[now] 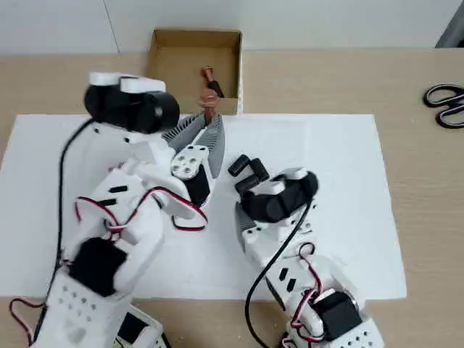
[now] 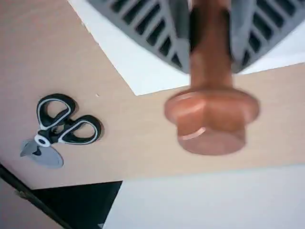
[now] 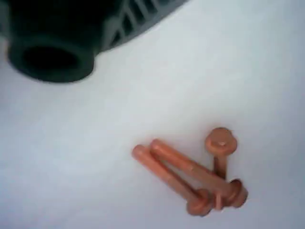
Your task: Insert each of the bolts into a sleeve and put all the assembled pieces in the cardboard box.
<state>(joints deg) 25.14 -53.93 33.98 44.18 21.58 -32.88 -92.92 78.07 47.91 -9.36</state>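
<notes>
Fingers of outstretched left arm tight around bolt, at cardboard box's near wall.

Cardboard box: open top, at the far edge of the table, holding one assembled piece, a copper bolt in a black sleeve, near the right wall. Second copper bolt: gripped by its shank in the left hand, hex flange head pointing toward the box, just short of its near wall. Three black sleeves lie close together on the white sheet. Right wrist view: one sleeve end-on, bore empty. Three loose bolts lie touching on the sheet, two side by side.
</notes>
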